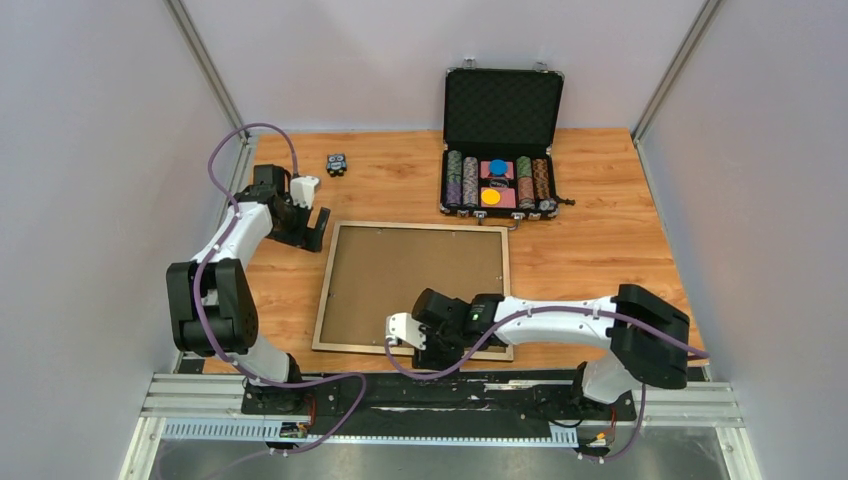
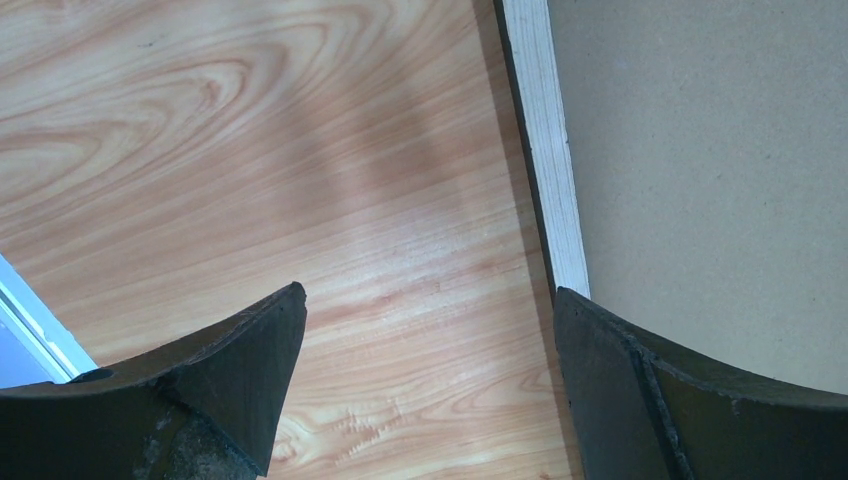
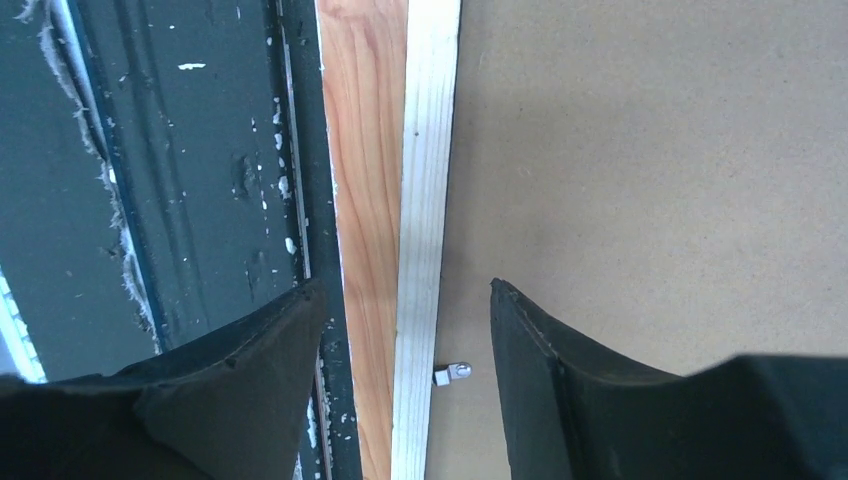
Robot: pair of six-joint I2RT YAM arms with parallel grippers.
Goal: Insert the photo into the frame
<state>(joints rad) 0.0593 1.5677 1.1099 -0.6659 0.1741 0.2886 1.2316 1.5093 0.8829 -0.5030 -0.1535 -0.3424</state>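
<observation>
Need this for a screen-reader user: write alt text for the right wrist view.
The open right gripper has the frame's pale wood rail running between its dark fingers. Right of the rail lies a brown backing panel with a small metal tab at its edge; left, a strip of wooden table and a scuffed dark plate.

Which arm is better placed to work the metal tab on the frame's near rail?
Right: the right gripper hovers open over the frame rail at the tab. The left gripper sits open by the left rail.
</observation>
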